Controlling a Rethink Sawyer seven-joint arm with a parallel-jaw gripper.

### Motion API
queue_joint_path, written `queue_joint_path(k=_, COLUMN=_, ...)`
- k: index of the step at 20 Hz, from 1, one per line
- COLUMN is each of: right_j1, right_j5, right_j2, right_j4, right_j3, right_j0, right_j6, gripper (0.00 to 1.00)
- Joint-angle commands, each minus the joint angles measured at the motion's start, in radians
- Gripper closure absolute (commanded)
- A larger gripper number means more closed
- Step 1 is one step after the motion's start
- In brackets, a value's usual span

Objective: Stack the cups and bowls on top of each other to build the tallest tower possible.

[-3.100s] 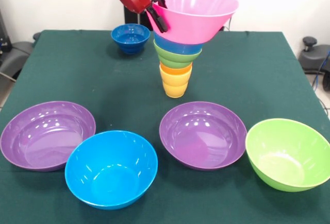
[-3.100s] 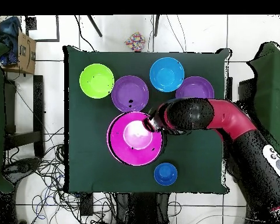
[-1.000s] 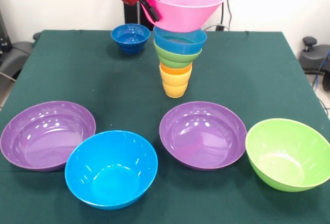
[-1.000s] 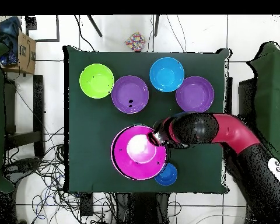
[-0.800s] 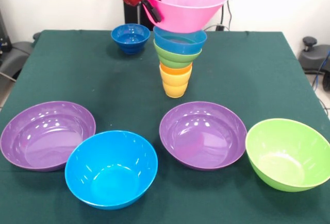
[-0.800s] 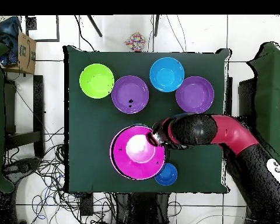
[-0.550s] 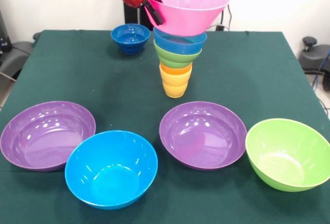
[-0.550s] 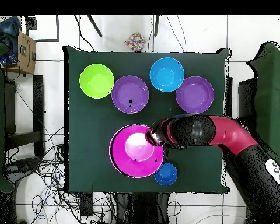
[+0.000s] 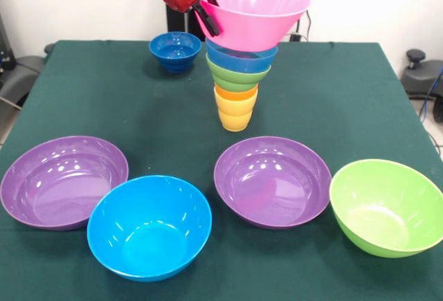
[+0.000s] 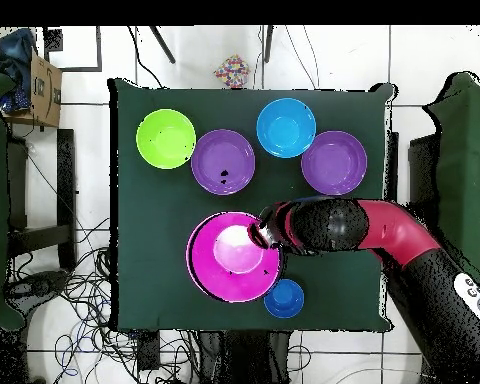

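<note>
- Front view: my hand [image 9: 210,12] grips the pink bowl [image 9: 257,12] by its left rim, tilted, its base just over the tower [image 9: 237,83] at the far middle of the counter [image 9: 332,107].
- Light blue bowl [image 9: 241,57] tops the tower, then green bowl [image 9: 237,76], then the cups [image 9: 235,108].
- Dark blue bowl [image 9: 174,50] sits far left.

green table cloth [image 9: 104,100] | white wall [image 9: 69,3] | tiled floor [image 10: 74,70], cables [image 10: 84,300] | cardboard box [image 10: 44,85]

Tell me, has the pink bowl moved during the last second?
Yes. The pink bowl, held by the tool, has shifted a little above the light blue bowl atop the tower.
</note>
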Motion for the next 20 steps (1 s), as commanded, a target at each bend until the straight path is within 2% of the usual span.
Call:
queue_joint_path(k=1, right_j1=0.035, right_j5=-0.044, right_j2=-0.052, right_j4=-0.039, right_j3=0.022, right_j0=0.038, right_j6=0.049, gripper=1.0)
queue_joint_path(k=20, right_j1=0.063, right_j5=-0.075, right_j2=-0.059, right_j4=-0.056, right_j3=0.025, right_j0=0.035, right_j6=0.047, gripper=1.0)
